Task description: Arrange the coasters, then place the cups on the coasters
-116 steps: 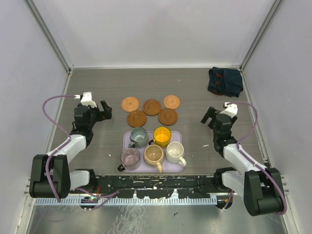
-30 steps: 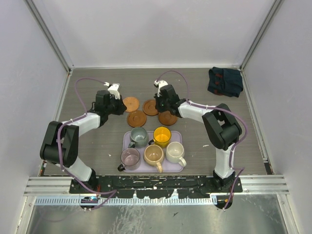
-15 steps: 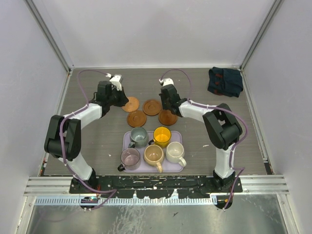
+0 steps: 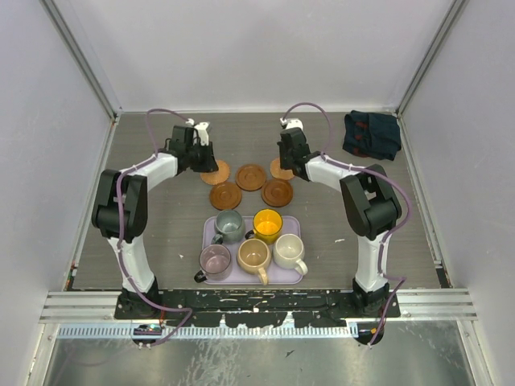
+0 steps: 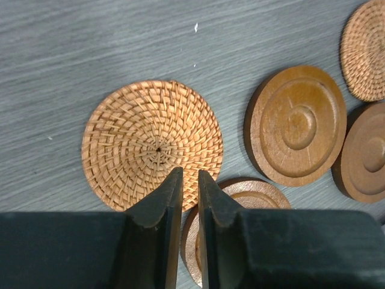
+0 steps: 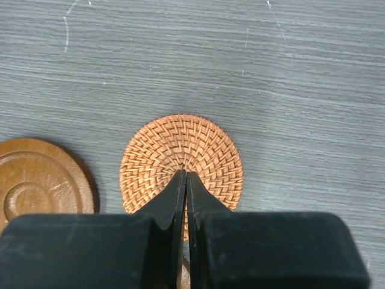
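Note:
Two woven coasters [image 4: 217, 171] [image 4: 282, 170] and three wooden coasters [image 4: 251, 177] [image 4: 226, 195] [image 4: 278, 192] lie in a cluster at mid-table. My left gripper [image 4: 203, 158] hangs over the left woven coaster [image 5: 152, 144], its jaws a narrow gap apart [image 5: 187, 176] with nothing between them. My right gripper [image 4: 288, 159] is shut, its tips [image 6: 186, 174] together over the middle of the right woven coaster [image 6: 180, 155]. Grey-green [image 4: 228, 226], yellow [image 4: 267, 225], purple [image 4: 215, 260], tan [image 4: 254, 256] and cream [image 4: 288, 251] cups stand on the lavender tray [image 4: 207, 235].
A dark folded cloth [image 4: 372, 133] lies at the back right corner. White walls close in the table on three sides. The tray sits just in front of the coaster cluster, between the arm bases.
Both arms reached in from the sides to the coasters, then drew back toward the two woven ones. The left jaws have parted slightly. The right jaws have shut.

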{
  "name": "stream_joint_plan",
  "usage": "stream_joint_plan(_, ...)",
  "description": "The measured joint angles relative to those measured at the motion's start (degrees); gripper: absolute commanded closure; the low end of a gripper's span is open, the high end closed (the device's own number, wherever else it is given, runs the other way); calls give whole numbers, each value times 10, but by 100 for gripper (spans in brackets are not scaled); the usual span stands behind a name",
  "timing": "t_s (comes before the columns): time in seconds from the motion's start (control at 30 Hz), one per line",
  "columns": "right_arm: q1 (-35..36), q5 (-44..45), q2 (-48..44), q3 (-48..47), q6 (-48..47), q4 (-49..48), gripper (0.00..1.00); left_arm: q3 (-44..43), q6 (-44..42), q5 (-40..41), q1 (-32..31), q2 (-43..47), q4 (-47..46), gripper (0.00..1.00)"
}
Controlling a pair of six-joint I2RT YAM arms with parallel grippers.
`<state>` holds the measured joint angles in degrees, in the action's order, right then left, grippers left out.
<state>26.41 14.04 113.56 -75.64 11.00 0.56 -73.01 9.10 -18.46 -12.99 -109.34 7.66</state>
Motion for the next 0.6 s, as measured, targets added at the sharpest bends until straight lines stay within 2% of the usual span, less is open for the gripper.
stream_joint_plan(0.17,-11,-31,17,-1,3,7,87,-12,0,-2,0,-21,35,69)
stream_joint_plan(0.37,-10,-69,20,-3,4,13,86,-16,-2,-2,0,-22,67,68)
stream_joint_plan(0.6,-9,-88,45,-27,14,21,86,-75,-2,7,0,-64,120,66)
